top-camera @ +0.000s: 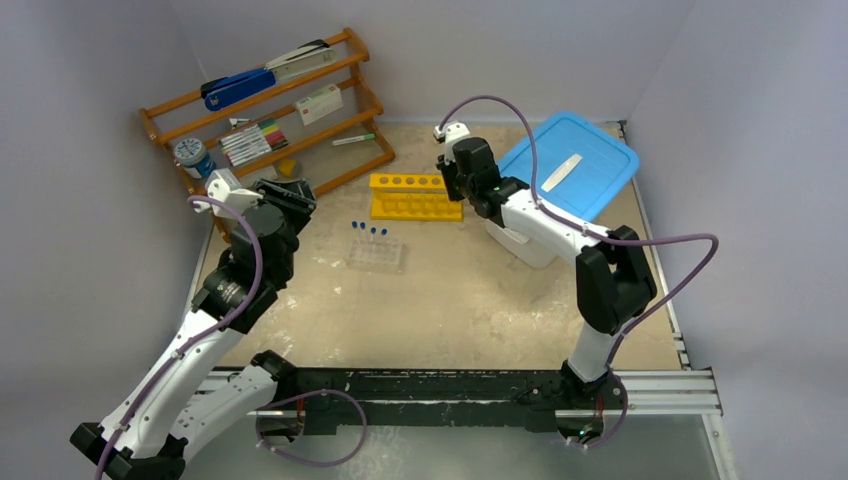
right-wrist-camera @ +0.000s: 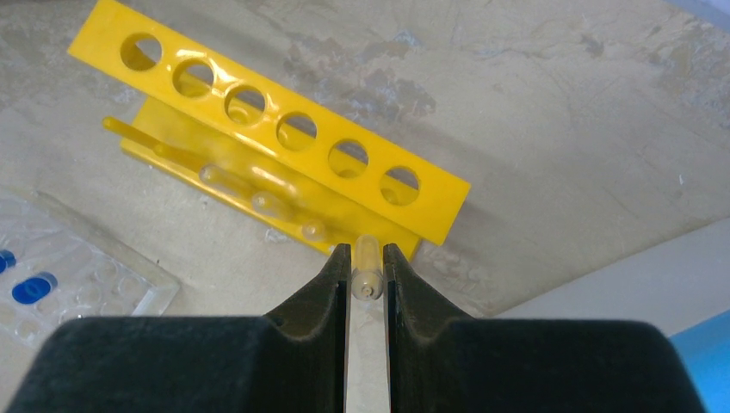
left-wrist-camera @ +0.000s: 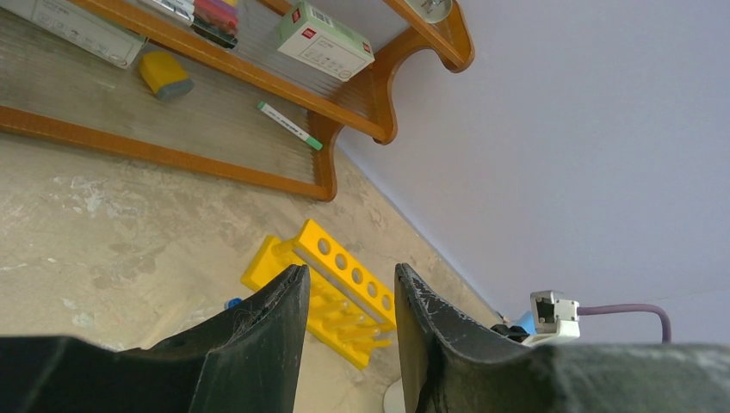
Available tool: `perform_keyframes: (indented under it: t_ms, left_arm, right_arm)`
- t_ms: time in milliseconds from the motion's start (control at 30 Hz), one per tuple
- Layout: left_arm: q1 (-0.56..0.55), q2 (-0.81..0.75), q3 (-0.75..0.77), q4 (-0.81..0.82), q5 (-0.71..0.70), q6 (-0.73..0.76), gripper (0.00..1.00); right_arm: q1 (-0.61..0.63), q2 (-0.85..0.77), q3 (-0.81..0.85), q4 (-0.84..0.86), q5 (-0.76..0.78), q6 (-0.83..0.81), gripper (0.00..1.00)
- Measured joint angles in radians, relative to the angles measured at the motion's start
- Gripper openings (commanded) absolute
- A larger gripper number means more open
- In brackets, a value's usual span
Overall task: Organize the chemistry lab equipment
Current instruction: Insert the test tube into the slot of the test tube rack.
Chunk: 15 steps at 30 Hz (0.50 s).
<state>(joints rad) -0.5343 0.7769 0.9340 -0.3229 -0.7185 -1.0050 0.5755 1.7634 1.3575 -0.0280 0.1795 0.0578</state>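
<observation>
1. Right pincer (right-wrist-camera: pixel 368 249): jaws narrow, closed on a clear tube (right-wrist-camera: pixel 368 280). The tube runs lengthwise between the fingers, and its rounded end pokes out past the tips.
2. The held tube's end shows against the lower edge of the yellow six-hole rack (right-wrist-camera: pixel 271 117), by the rack's right end. Cannot tell if they touch. All six holes look vacant in the right wrist view; blurred clear pieces lie along the rack's base.
3. Left pincer (left-wrist-camera: pixel 349 274): jaws moderately apart, nothing between them. It is raised at the left of the tabletop (top-camera: pixel 470 300), near the wooden shelf (left-wrist-camera: pixel 258 82).
4. The rack sits at far centre of the tabletop, just left of the right pincer.
5. Clear tube tray (top-camera: pixel 377 257): nearer than the rack and slightly left, apart from it. Blue-capped tubes (top-camera: pixel 370 230) stand upright in it.
6. Writing: a white-and-green box (left-wrist-camera: pixel 324 40) on the shelf bears red patches and fine print, too small to read. A green-tipped marker (left-wrist-camera: pixel 288 125) lies on the shelf below it; no legible brand.
</observation>
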Motion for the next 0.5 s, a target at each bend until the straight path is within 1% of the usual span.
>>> perform_keyframes:
  t_ms: [500]
  left_arm:
    - [0.0,0.005,-0.016,0.0,0.002,0.003,0.4]
  right_arm:
    - [0.0,0.018,-0.005,0.019,-0.015,0.0,0.12]
